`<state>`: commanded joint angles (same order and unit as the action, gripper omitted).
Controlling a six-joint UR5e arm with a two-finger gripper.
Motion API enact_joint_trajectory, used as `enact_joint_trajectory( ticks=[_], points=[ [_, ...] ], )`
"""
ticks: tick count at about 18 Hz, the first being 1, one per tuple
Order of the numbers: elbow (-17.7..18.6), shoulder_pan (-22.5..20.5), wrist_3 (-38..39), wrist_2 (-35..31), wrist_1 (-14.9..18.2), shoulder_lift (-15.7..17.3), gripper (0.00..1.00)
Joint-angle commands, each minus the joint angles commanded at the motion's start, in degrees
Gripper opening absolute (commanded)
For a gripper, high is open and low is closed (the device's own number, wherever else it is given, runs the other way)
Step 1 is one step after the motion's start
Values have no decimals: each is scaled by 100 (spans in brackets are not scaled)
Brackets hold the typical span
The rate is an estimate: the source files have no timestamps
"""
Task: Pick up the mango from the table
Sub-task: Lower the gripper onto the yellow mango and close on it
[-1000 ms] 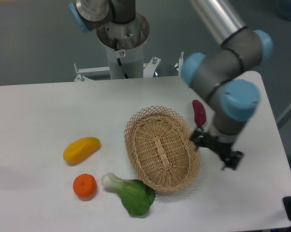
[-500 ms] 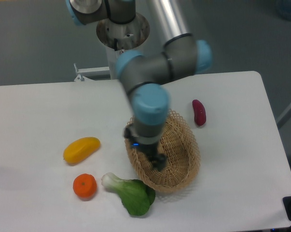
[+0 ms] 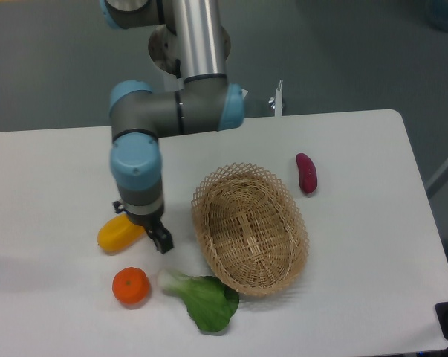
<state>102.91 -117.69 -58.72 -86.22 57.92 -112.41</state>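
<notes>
The yellow mango (image 3: 115, 235) lies on the white table (image 3: 53, 171) at the left, and its right end is hidden under my arm's wrist. My gripper (image 3: 143, 225) hangs over that right end, pointing down. Its dark fingers stand apart, one fingertip (image 3: 165, 241) showing to the right of the mango and the other at the wrist's upper left. The gripper is open and holds nothing.
A round orange (image 3: 131, 286) sits just below the mango. A green bok choy (image 3: 201, 297) lies beside it. The wicker basket (image 3: 250, 227) stands in the middle, and a dark red sweet potato (image 3: 307, 172) lies to its upper right.
The arm has swung from the table's right side, across the basket, to the left. The gripper now hangs over the mango's right end. The objects have not moved.
</notes>
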Motion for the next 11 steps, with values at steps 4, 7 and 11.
enact_joint_trajectory(
  ticks=[4,7,11],
  points=[
    [18,71,89,0,0,-70,100],
    [18,140,282,-9,-149,-210,100],
    [27,246,405,-44,-299,-334,100]
  ],
)
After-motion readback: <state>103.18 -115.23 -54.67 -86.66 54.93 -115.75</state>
